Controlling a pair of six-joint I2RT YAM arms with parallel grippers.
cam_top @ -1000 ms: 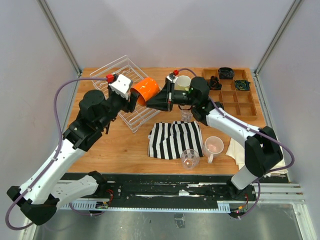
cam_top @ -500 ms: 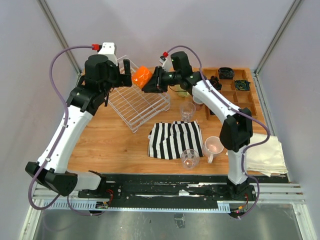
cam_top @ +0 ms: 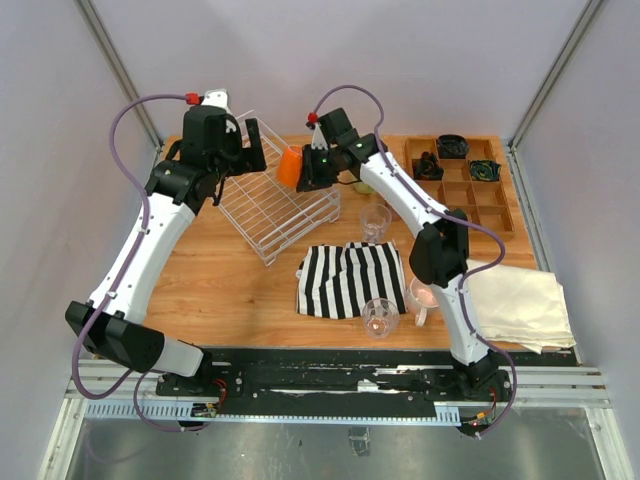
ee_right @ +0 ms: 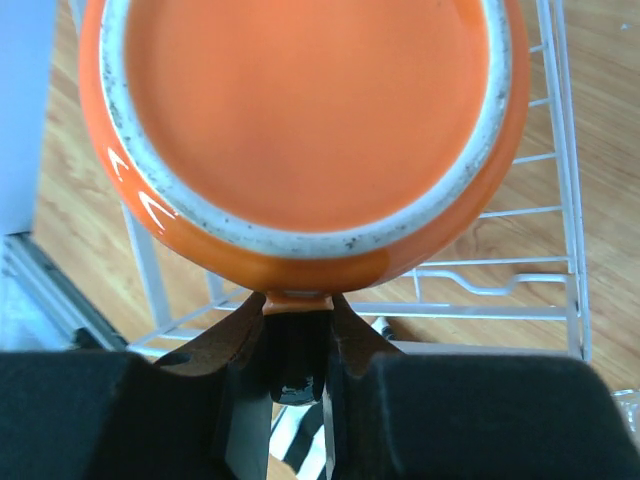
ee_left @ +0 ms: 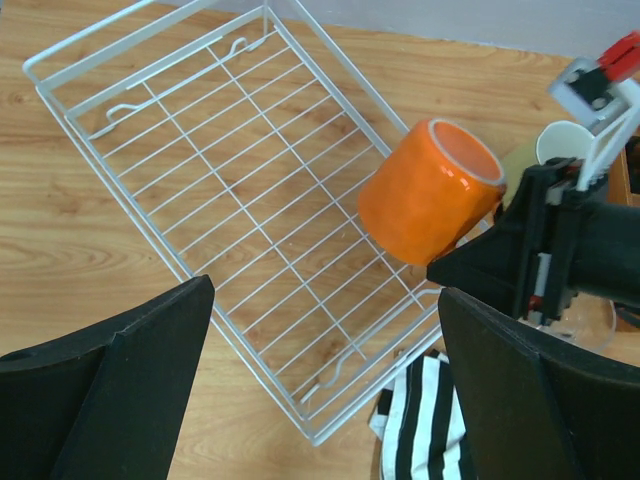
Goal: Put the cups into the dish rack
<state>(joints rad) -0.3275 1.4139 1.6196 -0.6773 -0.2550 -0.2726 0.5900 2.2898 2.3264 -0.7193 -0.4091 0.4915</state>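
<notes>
Pinches the orange mug [cam_top: 290, 166] by its handle between the right gripper's [ee_right: 298, 310] narrow fingers at upper centre of the top view, above the white wire dish rack's [ee_left: 200, 200] right side, and hovers the left gripper [ee_left: 325, 400], fingers spread wide, over that rack.

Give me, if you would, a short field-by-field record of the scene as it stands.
Orange mug: tipped sideways, held over the dish rack edge
Right gripper: shut on the mug's handle
Left gripper: open, above the rack, holding nothing
Rack contents: no cups visible
Tabletop: two glass tumblers, striped cloth
</notes>
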